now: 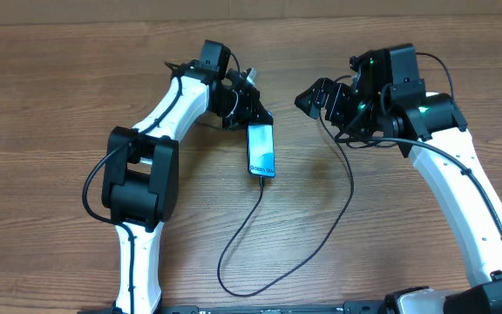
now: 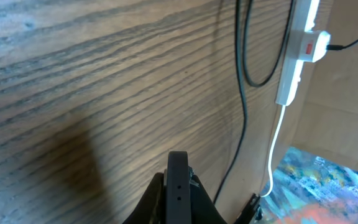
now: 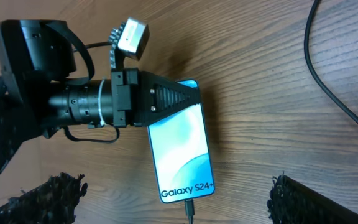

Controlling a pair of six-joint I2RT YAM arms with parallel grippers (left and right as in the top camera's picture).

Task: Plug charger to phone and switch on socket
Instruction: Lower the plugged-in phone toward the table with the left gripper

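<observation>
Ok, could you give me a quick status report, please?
Left gripper jaws shut on phone, top end. Right gripper open, empty. Charger tip at phone's port, looks seated. Nothing blocking.

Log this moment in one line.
left gripper: shut on phone top end | right gripper: open, empty | charger: tip in phone's bottom port | socket: switch state unclear

Robot lab bench, wood-grain table (image 1: pixel 50 78), 2 white-and-black arms (image 1: pixel 171 109), brown board (image 1: pixel 251 9) along edge
</observation>
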